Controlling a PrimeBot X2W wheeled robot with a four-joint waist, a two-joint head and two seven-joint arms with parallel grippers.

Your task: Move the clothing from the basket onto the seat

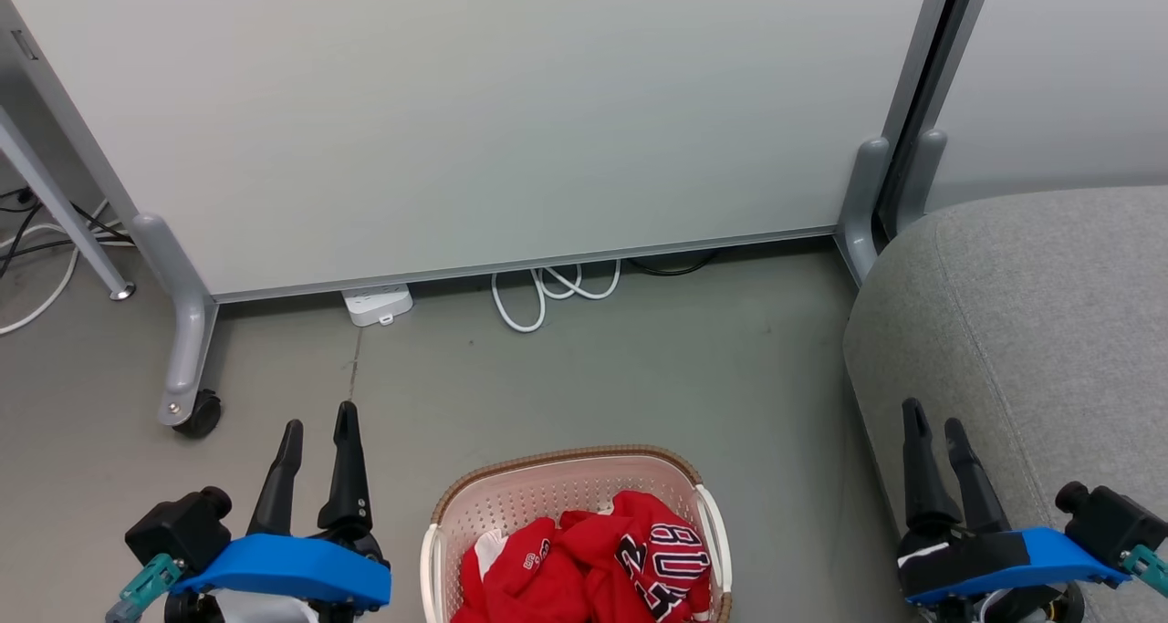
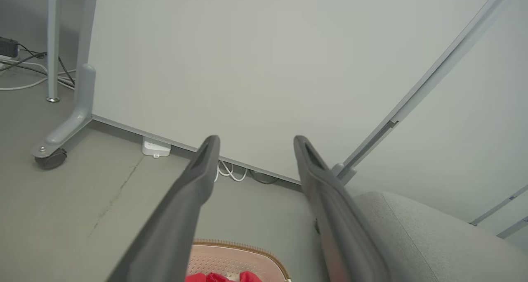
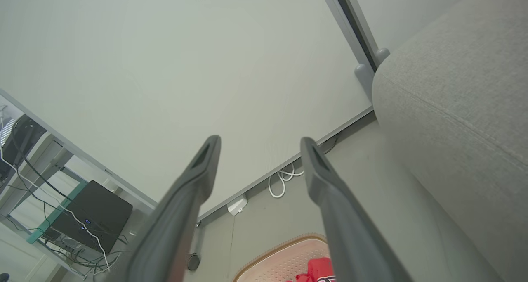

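Open floor [image 1: 639,377] between basket [image 1: 547,491] and partition [image 1: 502,103]; basket unobstructed from above; seat [image 1: 1031,313] flanks right side.

Ahead of you stands a pale partition panel [image 1: 511,121] on grey feet. Its left foot [image 1: 187,349] ends in a black caster [image 1: 199,415] on the grey floor [image 1: 593,377]. Under the panel's lower edge you see a white power strip [image 1: 377,305] and, to its right, a looped white cable [image 1: 547,293]. A thin crack [image 1: 353,368] runs down the floor from the strip. At far left a slim metal leg [image 1: 64,212] stands among loose cables [image 1: 36,240]. In the right wrist view, a black box [image 3: 93,214] sits among wires.
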